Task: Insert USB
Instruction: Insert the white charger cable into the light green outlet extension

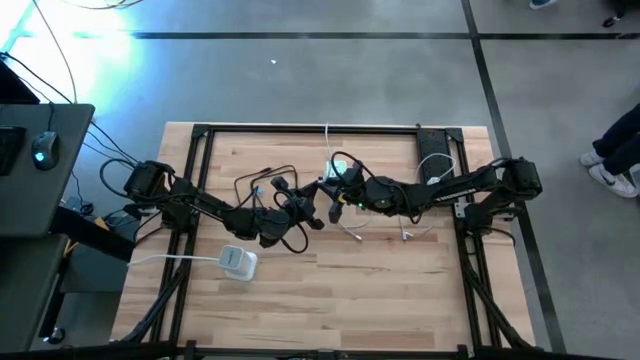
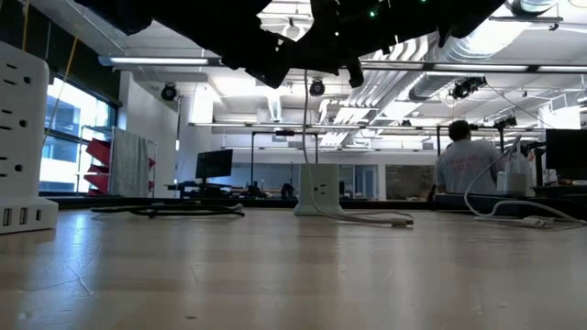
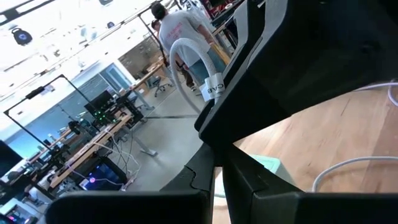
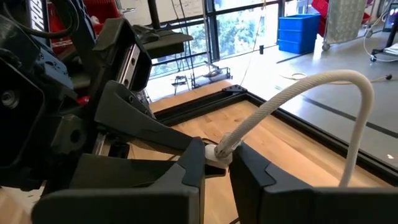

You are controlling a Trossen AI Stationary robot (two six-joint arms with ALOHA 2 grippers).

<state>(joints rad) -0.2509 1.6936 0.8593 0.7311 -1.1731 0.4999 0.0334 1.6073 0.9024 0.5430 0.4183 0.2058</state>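
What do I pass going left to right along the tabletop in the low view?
White power strip at the left edge → dark cable lying flat → white outlet cube → white USB plug → white cable at far right.

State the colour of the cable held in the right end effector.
White. The cable arcs up from the right end effector, clearest in the right wrist view.
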